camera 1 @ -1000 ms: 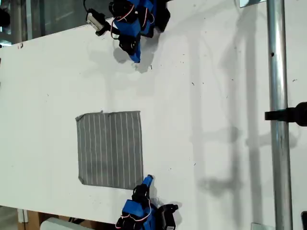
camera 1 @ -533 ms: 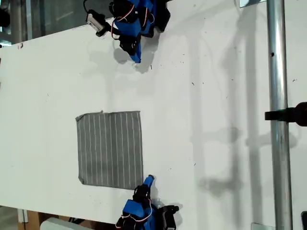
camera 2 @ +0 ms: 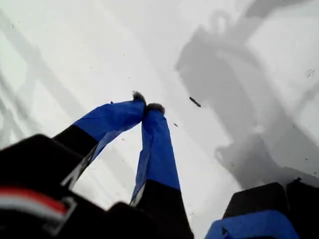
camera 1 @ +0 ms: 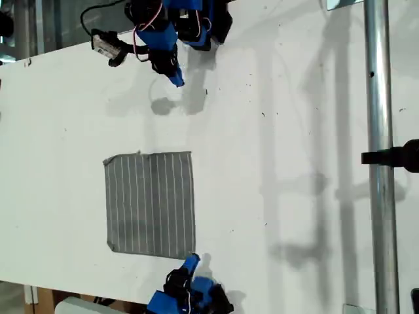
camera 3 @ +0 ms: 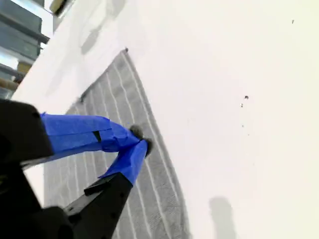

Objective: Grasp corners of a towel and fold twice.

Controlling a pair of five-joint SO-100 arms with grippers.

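The grey, white-striped square cloth towel [camera 1: 150, 204] lies spread flat on the white counter [camera 1: 281, 163], nearer the edge that runs along the exterior view's bottom; it looks thin, light and limp, so it should drape and slide rather than hold shape. Best holds are the pointed corners, pinched low against the counter; the corner [camera 1: 191, 255] beside my second hand [camera 3: 140, 141] seems handiest. That hand is clenched, empty, over the towel's edge; my first hand [camera 2: 147, 106] hangs clenched over bare counter, well apart from the towel.
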